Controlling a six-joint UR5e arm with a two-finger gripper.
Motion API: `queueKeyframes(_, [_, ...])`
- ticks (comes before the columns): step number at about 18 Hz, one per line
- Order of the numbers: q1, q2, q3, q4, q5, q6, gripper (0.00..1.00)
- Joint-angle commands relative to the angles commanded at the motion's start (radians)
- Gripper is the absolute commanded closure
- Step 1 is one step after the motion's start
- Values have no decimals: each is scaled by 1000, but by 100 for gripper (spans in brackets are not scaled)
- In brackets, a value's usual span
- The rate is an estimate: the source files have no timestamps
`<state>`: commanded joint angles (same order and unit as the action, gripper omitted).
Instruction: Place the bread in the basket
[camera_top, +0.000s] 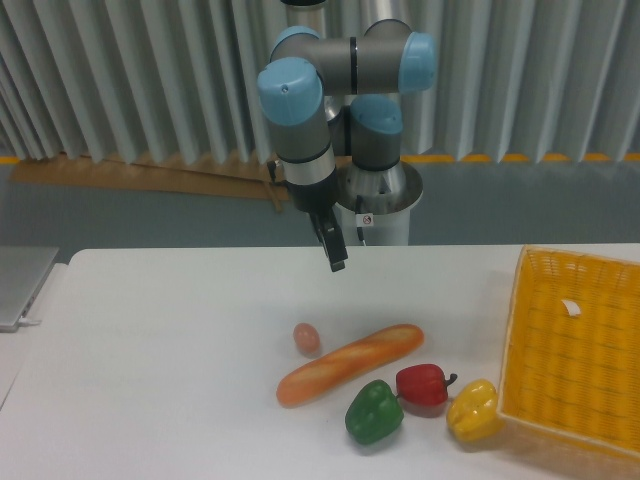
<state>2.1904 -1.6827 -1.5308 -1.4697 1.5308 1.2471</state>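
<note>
Nothing is done yet: the bread lies on the table left of the basket, and the gripper hangs empty above it, its opening impossible to tell.

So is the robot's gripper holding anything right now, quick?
Gripper: empty, hanging in the air above the table; open or shut cannot be told from this angle. The bread lies untouched on the table.
</note>
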Motion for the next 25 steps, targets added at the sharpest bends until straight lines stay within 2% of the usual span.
queueKeyframes(25, [15, -3, 0, 0, 0, 0, 0])
